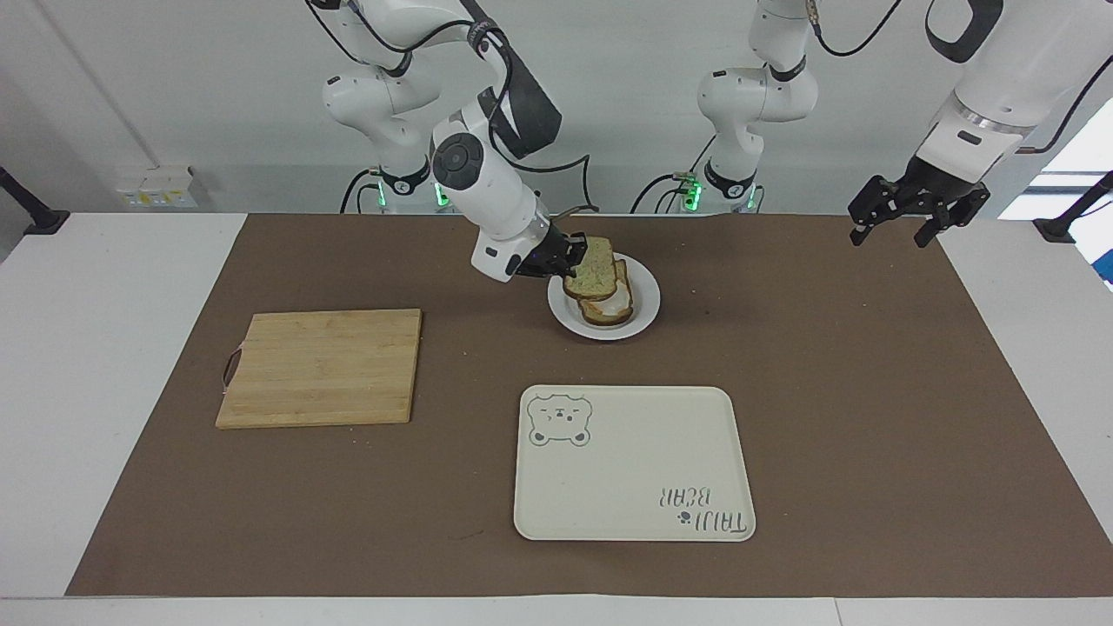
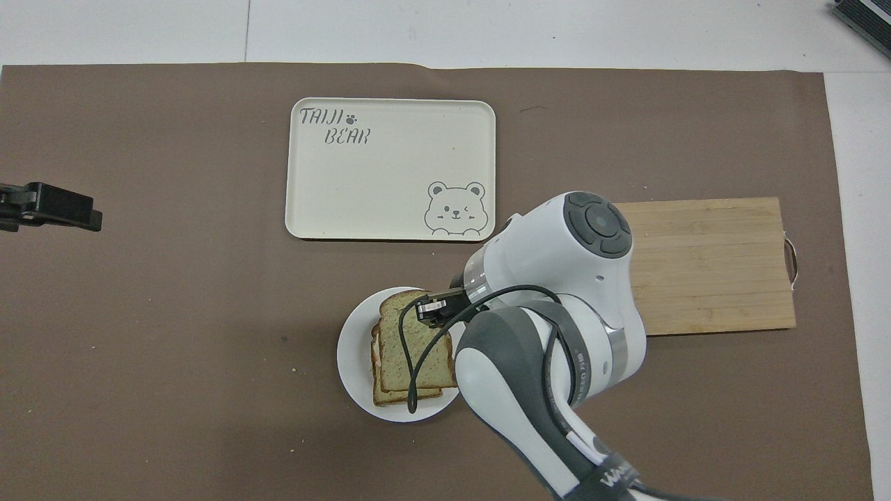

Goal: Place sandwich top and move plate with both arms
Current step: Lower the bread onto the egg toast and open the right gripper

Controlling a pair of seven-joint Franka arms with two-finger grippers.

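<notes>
My right gripper (image 1: 569, 252) is shut on the edge of the sandwich top (image 1: 594, 265), a pale speckled bread slice. It holds the slice, a little tilted, over the bread slice with the egg (image 1: 609, 310) on the small round white plate (image 1: 648, 304). In the overhead view the sandwich top (image 2: 411, 341) covers nearly all of the egg slice (image 2: 390, 396) on the plate (image 2: 351, 355), and the right gripper (image 2: 428, 309) is at the slice's edge. I cannot tell whether the two slices touch. My left gripper (image 1: 896, 222) waits, open and empty, raised over the left arm's end of the table.
A cream bear-print tray (image 1: 635, 469) lies farther from the robots than the plate. A wooden cutting board (image 1: 322, 365) lies toward the right arm's end of the table, bare on top. A brown mat (image 1: 869, 391) covers the table.
</notes>
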